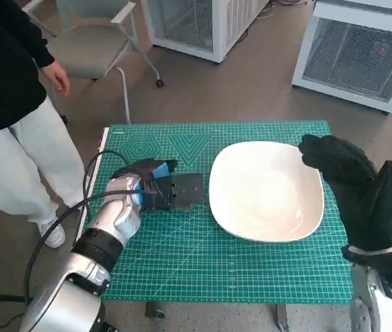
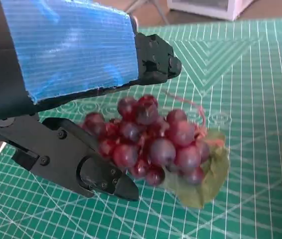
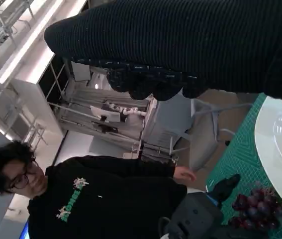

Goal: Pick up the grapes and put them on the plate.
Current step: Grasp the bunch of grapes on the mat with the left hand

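The left hand (image 1: 160, 188) is seen low over the green cutting mat (image 1: 182, 256), its black fingers (image 2: 98, 175) spread on either side of the grapes (image 2: 153, 142). In the left wrist view one finger is laid along the near side of the bunch and another (image 2: 155, 57) stands over its far side; the bunch is not pinched, and it is still lying on the mat with its green leaf (image 2: 208, 179) flat beneath it. The grapes (dark red, on a thin pinkish stem) are placed just beside the left rim of the white plate (image 1: 265, 190), a narrow strip of mat being left between them.

The right hand (image 1: 351, 183) is held above the plate's right edge, by the mat's right border, fingers extended and nothing held. The plate is set in the mat's right half, and bare mat is left along the front. A person (image 1: 9, 104) is standing close by the table's left side.
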`<state>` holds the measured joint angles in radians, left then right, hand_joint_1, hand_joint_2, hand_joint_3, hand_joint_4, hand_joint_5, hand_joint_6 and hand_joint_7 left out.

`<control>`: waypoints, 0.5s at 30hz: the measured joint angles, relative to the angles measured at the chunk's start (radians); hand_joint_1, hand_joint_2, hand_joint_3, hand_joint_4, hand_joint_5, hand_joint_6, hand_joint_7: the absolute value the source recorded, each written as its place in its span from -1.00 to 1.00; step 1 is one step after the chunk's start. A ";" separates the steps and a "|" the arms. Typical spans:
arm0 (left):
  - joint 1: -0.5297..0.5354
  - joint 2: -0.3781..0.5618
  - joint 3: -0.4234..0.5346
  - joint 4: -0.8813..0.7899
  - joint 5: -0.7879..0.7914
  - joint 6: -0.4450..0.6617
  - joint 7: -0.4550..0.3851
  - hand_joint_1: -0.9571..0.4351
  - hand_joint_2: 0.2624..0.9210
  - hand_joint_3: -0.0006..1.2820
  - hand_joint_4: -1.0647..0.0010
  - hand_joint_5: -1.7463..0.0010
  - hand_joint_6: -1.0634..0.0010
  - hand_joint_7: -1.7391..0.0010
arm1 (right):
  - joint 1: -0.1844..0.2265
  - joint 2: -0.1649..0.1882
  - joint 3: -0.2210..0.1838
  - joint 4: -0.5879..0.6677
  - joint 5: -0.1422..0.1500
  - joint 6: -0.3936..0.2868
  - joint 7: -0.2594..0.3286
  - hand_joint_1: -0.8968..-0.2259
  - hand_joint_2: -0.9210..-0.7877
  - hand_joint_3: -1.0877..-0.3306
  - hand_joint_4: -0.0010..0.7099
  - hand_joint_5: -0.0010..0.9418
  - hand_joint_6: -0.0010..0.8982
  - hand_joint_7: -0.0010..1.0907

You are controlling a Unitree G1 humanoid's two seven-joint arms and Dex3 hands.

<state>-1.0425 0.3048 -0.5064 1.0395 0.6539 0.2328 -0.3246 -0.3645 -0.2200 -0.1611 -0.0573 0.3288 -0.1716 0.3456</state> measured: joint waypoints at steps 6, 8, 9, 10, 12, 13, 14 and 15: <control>-0.007 -0.005 -0.001 0.040 -0.001 -0.010 0.000 0.11 0.44 -1.00 0.91 1.00 0.57 0.99 | 0.000 0.000 0.000 0.001 0.000 -0.001 0.000 0.03 -1.00 0.31 0.06 -0.62 -0.87 0.32; -0.011 -0.006 -0.001 0.050 -0.002 -0.011 0.000 0.13 0.44 -1.00 0.92 1.00 0.57 0.99 | 0.000 0.000 0.001 0.001 0.000 -0.001 0.000 0.03 -1.00 0.31 0.06 -0.62 -0.87 0.32; -0.012 -0.006 -0.001 0.054 -0.003 -0.011 0.000 0.13 0.44 -1.00 0.92 1.00 0.57 0.99 | 0.000 0.000 0.001 0.001 0.000 -0.001 0.000 0.03 -1.00 0.30 0.06 -0.62 -0.87 0.32; -0.014 -0.007 0.000 0.058 -0.003 -0.011 0.000 0.14 0.44 -1.00 0.92 1.00 0.57 0.99 | 0.000 0.000 0.001 0.001 0.000 -0.001 0.000 0.03 -1.00 0.30 0.07 -0.62 -0.87 0.32; -0.017 -0.008 0.000 0.066 -0.004 -0.011 0.000 0.14 0.44 -1.00 0.94 1.00 0.56 0.99 | 0.000 0.000 0.001 0.001 0.000 -0.001 0.000 0.03 -1.00 0.31 0.07 -0.63 -0.87 0.32; -0.019 -0.009 0.001 0.071 -0.005 -0.011 -0.001 0.14 0.44 -1.00 0.94 1.00 0.56 0.99 | 0.000 0.000 0.001 0.001 0.000 -0.001 0.000 0.03 -1.00 0.31 0.07 -0.63 -0.87 0.32; -0.020 -0.010 0.001 0.075 -0.005 -0.011 -0.001 0.15 0.44 -1.00 0.95 1.00 0.56 0.99 | 0.000 0.000 0.000 0.001 0.000 -0.001 0.000 0.03 -1.00 0.31 0.07 -0.63 -0.87 0.32; -0.021 -0.011 0.001 0.079 -0.005 -0.011 -0.001 0.15 0.44 -1.00 0.95 1.00 0.56 0.99 | 0.000 0.000 0.000 0.001 0.000 -0.001 0.000 0.03 -1.00 0.31 0.07 -0.63 -0.87 0.32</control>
<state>-1.0639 0.2941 -0.5052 1.1184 0.6485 0.2218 -0.3258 -0.3645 -0.2202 -0.1608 -0.0564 0.3287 -0.1724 0.3457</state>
